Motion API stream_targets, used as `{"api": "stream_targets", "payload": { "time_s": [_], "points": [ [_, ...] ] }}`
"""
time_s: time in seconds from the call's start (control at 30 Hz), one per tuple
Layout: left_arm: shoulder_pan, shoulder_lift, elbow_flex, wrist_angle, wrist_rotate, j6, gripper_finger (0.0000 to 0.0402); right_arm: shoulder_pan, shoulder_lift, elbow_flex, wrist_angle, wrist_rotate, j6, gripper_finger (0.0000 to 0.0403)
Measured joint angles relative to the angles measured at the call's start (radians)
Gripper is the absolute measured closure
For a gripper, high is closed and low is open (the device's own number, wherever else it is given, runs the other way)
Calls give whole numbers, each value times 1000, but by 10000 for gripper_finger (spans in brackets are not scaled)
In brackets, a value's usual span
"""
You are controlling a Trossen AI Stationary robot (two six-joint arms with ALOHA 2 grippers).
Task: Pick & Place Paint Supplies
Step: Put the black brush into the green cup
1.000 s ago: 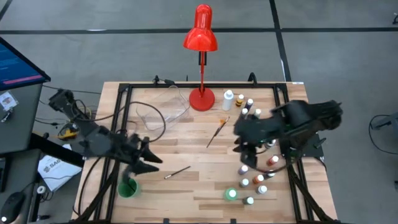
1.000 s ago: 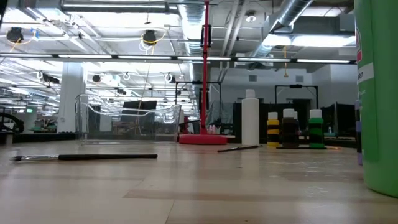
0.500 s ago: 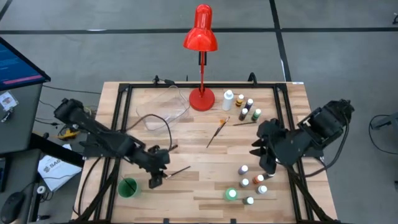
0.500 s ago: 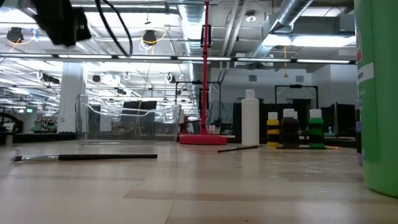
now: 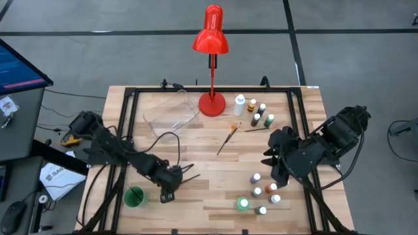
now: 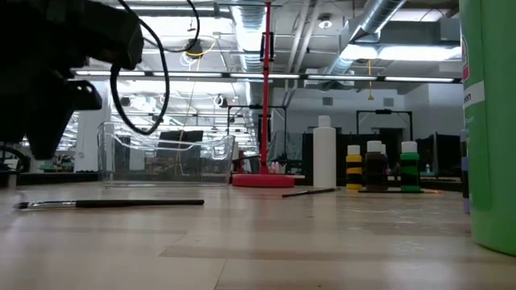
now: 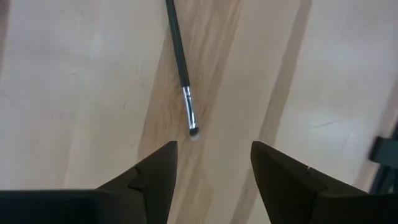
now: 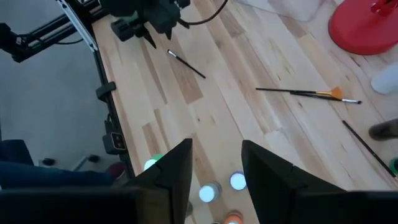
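1. At the table's near-left part, the left gripper (image 5: 171, 189) hangs over a dark brush (image 7: 181, 66); its fingers (image 7: 155, 180) are spread with nothing between them, and the bristle tip lies just ahead of the gap, the handle running away from it.
2. The right gripper (image 5: 273, 163) waits above the right side of the table, fingers (image 8: 177, 171) apart and empty, over the near group of bottles (image 5: 264, 192).
3. The remaining supplies: a far row of bottles (image 5: 255, 112) beside the lamp (image 5: 211, 65); two more brushes (image 8: 311, 93) lying mid-table; a green cup (image 5: 134, 197) by the near-left edge; a clear bin (image 5: 171, 112) at the far left.
4. Risks, as judged: the brush lies flat and thin, so fingers closing off its line may roll or flick it away; a descent too shallow would close on air, too deep would scrape the wood. The green cup stands near the left arm and could be toppled by a sweep.
5. Hard to make out: the brush is mostly covered by the gripper in the high view; bottle colours in the near group are uncertain; in the low view a large green bottle (image 6: 488, 121) is cut off at the edge, and the left arm shows only as a dark mass.
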Motion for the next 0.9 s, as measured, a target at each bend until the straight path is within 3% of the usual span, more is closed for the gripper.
{"api": "stream_targets", "payload": {
  "time_s": [0.47, 0.9],
  "points": [
    [-27, 95, 0, 47, -85, 2, 209, 2, 0, 0, 1, -1, -8, 275],
    [-27, 120, -1, 53, -75, 21, 238, 23, 0, 0, 2, -1, -8, 275]
  ]
}}
